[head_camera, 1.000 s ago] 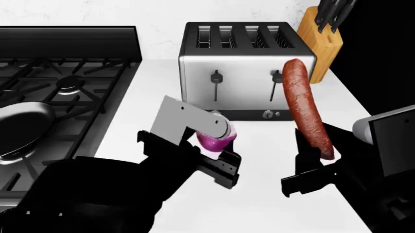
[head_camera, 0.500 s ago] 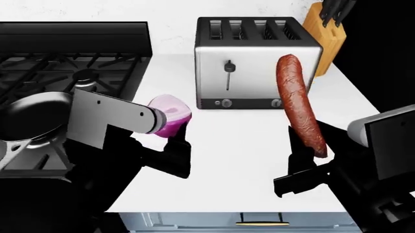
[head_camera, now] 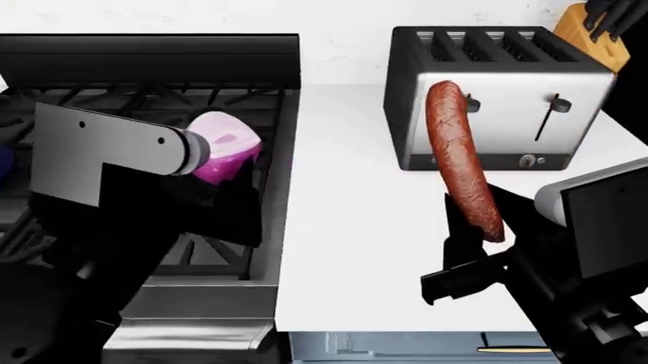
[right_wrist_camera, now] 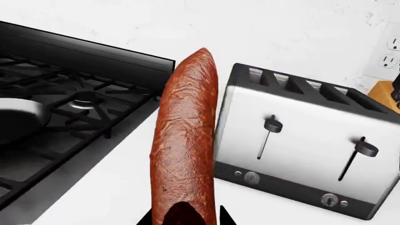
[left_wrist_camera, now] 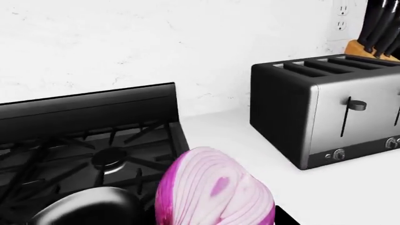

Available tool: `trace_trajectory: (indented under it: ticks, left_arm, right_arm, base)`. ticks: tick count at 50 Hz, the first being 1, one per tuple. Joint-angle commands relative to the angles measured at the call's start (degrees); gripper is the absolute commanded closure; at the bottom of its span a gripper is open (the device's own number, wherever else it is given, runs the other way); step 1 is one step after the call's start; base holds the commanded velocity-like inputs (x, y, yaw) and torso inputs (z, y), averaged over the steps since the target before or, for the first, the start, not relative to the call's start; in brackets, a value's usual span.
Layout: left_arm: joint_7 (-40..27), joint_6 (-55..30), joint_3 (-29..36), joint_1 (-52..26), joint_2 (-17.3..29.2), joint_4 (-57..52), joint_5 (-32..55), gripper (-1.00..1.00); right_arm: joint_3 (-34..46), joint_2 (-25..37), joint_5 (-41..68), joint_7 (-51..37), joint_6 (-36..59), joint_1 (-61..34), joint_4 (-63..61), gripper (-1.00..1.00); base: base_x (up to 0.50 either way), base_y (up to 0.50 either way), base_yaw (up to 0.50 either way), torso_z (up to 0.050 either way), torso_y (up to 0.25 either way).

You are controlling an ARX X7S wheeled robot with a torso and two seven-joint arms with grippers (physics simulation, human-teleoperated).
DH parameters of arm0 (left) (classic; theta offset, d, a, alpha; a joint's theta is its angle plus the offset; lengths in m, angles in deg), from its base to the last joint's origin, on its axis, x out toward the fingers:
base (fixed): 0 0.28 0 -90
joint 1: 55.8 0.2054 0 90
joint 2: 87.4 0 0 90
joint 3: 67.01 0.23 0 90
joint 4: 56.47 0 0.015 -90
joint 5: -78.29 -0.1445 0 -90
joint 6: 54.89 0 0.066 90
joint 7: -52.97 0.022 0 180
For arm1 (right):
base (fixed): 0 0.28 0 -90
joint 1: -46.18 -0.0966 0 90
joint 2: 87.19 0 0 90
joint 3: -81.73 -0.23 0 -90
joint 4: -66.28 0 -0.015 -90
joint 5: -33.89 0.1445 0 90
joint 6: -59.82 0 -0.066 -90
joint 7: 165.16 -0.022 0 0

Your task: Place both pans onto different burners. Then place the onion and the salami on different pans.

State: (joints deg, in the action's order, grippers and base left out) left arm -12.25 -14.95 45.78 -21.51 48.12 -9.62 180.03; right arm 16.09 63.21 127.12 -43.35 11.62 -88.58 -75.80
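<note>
The left gripper [head_camera: 228, 189] is pinched around the small purple-pink onion [head_camera: 224, 148], its pale cut face turned up and toward the wall, and it hangs over the right edge of the black four-burner stove [head_camera: 152, 98], above the cast-iron grates. In the left wrist view the onion [left_wrist_camera: 216, 192] fills the foreground, and the rim of a glossy black round frying pan [left_wrist_camera: 87, 208] shows just beside it, toward the stove's middle; a round black burner head with a silvery ring [left_wrist_camera: 109, 157] sits bare beyond, toward the back panel. So from the onion the pan lies at about nine o'clock and below, close by. I judge the left arm clearly nearer to it than the right.

The right gripper [head_camera: 476, 250] clamps the lower end of the long reddish-brown salami [head_camera: 460, 163], which stands nearly upright over the white counter [head_camera: 344, 227], its long axis running from six o'clock to twelve, free tip tilted toward the brushed-steel four-slot toaster [head_camera: 496, 98]. The right wrist view shows a pan's grey edge [right_wrist_camera: 18, 119] on the grates at about nine o'clock of the sausage [right_wrist_camera: 184, 140], well apart. I would guess it must be tipped flat before it can lie in a pan. The navy pan I cannot make out. A wooden knife block [head_camera: 597, 30] stands behind the toaster.
</note>
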Motion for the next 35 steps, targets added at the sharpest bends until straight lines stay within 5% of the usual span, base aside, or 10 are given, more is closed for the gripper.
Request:
trace_trajectory:
  ticks: [1, 35]
  left_arm:
    - [-1.1, 0.6, -0.7, -2.0, 1.2, 0.7, 1.4, 1.00]
    - [-0.6, 1.0, -1.7, -2.9, 3.6, 2.1, 1.7, 1.00]
  right_arm:
    - [0.1, -0.5, -0.4, 0.1, 0.8, -0.9, 0.1, 1.00]
    - [1.8, -2.6, 2.9, -2.3, 3.6, -6.6, 0.6, 1.00]
  base:
    - [0.00, 0.50, 0.00, 0.000, 0.000]
    - [0.00, 0.50, 0.00, 0.000, 0.000]
